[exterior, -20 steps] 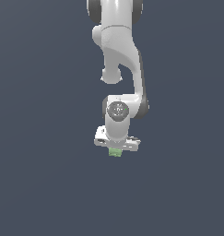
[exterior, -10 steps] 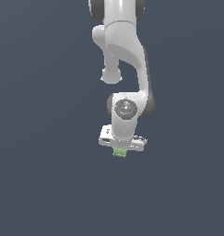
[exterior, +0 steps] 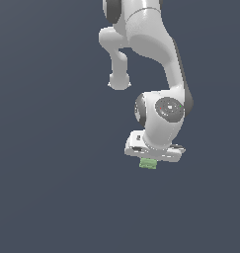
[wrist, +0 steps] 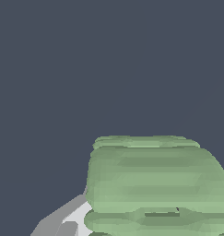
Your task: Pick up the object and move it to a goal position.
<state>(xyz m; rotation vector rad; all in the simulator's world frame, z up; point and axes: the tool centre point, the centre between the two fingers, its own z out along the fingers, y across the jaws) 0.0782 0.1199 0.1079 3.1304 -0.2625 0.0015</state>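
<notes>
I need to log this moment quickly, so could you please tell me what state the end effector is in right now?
End effector: closed on the light-green block, which sits directly beneath the white hand.

No readable text anywhere

No letters, numbers, labels or brand marks can be read in either view. The white arm [exterior: 156,64] carries only a round grey joint cap with tiny coloured dots too small to make out, and the green object [wrist: 155,184] shows plain ridged bands, no print.
</notes>
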